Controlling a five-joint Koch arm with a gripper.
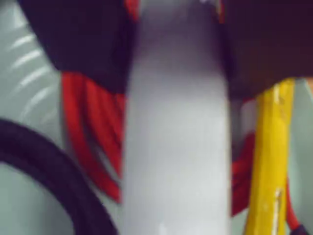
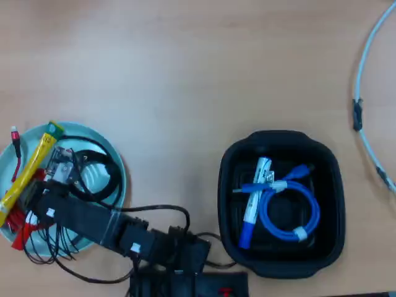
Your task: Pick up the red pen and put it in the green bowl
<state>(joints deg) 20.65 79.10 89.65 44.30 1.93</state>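
Gripper (image 2: 46, 179) sitting low over the shallow round mint-green bowl (image 2: 114, 162); whether its jaws are parted or clamping cannot be told. White-barrelled red pen (image 1: 176, 147) filling the wrist view, lying right under the gripper inside the bowl, beside one yellow marker (image 2: 28, 170) and a red cable (image 2: 18, 232). One black rounded-square tray (image 2: 322, 247) is holding one blue-capped white marker (image 2: 250, 213) and one blue cable (image 2: 291, 213).

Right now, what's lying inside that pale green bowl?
In the green bowl lie a yellow marker, a red cable and a black cable. The claw is in view over the bowl, but the red pen's position stays hidden from overhead.
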